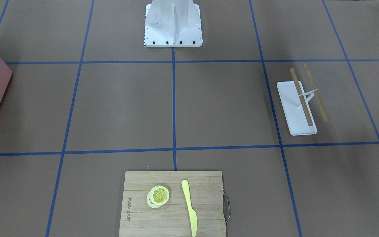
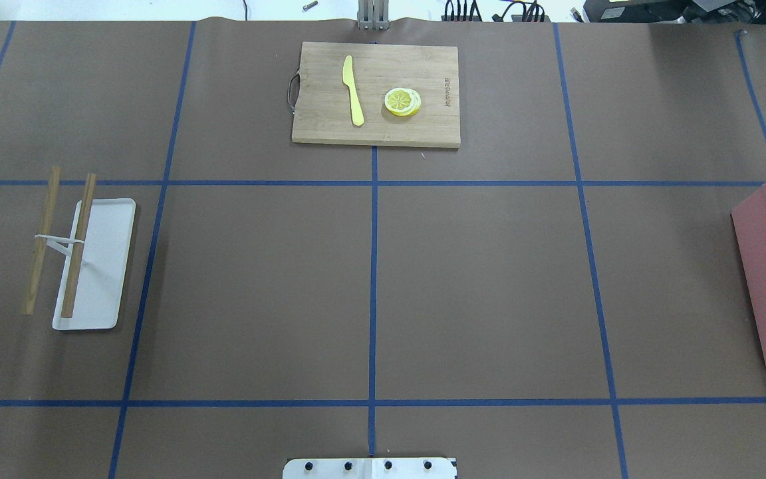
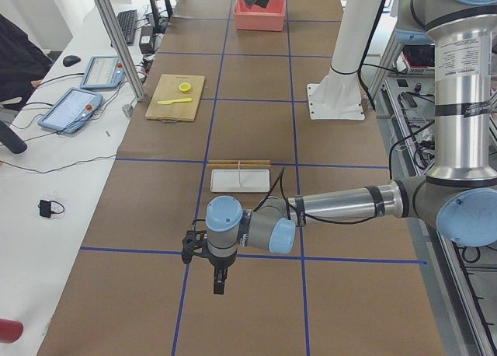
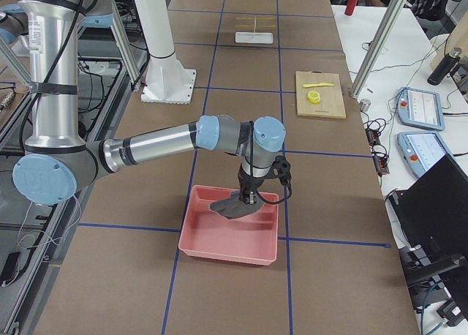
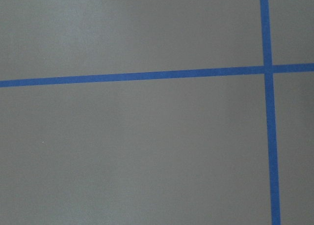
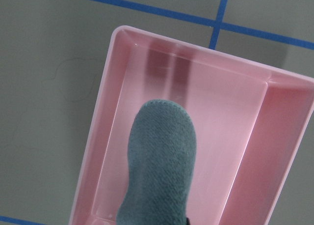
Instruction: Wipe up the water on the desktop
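Wiping hasn't begun, I judge: a teal knitted cloth [image 6: 159,161] hangs at my right gripper [image 4: 250,197] over the pink plastic bin [image 6: 287,151]. The brown, blue-taped desktop [image 2: 489,279] awaits, and those jaws are closed, but I cannot tell whether my left gripper's [image 3: 220,286] are open or closed.

right tool [image 4: 251,195] above pink bin [image 4: 219,251] | grey cloth [image 4: 231,206] hanging under tool, over bin | grip closed

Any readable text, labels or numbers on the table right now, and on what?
Cutting board: brand mark engraved along one short edge, too blurred to read with confidence.
Tablet screens on the side bench: too small to read.
No other text shows.
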Available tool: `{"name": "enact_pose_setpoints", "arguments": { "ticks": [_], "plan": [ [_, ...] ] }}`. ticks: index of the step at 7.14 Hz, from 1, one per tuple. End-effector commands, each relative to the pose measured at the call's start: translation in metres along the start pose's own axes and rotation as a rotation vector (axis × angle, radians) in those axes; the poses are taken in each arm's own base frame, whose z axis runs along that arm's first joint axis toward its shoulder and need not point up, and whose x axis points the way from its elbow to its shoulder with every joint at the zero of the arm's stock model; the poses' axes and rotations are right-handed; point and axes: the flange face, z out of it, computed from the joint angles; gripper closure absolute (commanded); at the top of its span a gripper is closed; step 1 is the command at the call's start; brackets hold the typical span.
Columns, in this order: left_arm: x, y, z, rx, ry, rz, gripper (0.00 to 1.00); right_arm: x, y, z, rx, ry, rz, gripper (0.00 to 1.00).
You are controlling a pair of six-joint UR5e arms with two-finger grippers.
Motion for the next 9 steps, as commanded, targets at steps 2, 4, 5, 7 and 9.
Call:
{"name": "enact_pose_setpoints", "arguments": {
  "ticks": [2,4,5,7,9],
  "plan": [
    [0.002,-0.002,-0.001,0.005,0.001,0.002,0.02,0.013,0.008,0.017,-0.017,-0.012,0.026,0.00],
    [0.003,-0.003,-0.002,0.005,0.003,0.007,0.02,0.012,-0.011,0.009,0.094,0.024,-0.080,0.00],
    [0.005,-0.006,-0.003,0.009,0.003,0.008,0.02,0.030,-0.017,0.015,0.116,0.026,-0.074,0.00],
    [0.015,-0.013,-0.011,0.012,0.044,-0.009,0.02,0.055,-0.021,0.017,0.158,0.014,-0.031,0.00],
    [0.026,-0.021,-0.018,0.018,0.082,-0.030,0.02,0.052,-0.027,0.019,0.163,-0.056,0.093,0.00]
  ]
}}
